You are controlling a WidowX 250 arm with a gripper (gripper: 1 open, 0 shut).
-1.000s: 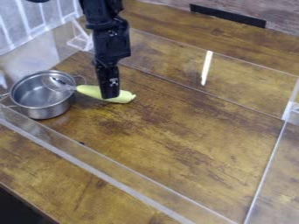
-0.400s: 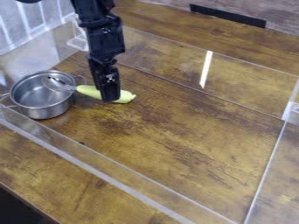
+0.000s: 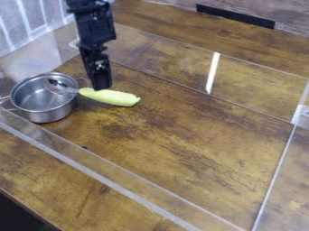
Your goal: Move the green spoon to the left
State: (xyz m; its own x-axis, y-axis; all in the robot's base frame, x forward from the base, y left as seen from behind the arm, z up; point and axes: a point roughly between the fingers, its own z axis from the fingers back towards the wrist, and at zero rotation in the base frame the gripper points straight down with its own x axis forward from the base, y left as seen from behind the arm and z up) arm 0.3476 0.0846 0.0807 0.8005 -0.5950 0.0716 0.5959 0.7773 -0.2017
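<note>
The green spoon leans on the steel pot, its yellow-green handle pointing right and its bowl end over the pot's rim. My gripper hangs pointing down just above the handle's left end, lifted clear of it. Its dark fingers stand open and hold nothing.
A round steel pot with side handles stands just left of the spoon's handle. Clear acrylic walls fence the work area at the front, left and right. A black bar lies at the table's far edge.
The gripper let go of the spoon and rose up and to the left. The spoon stays with its bowl end over the pot.
</note>
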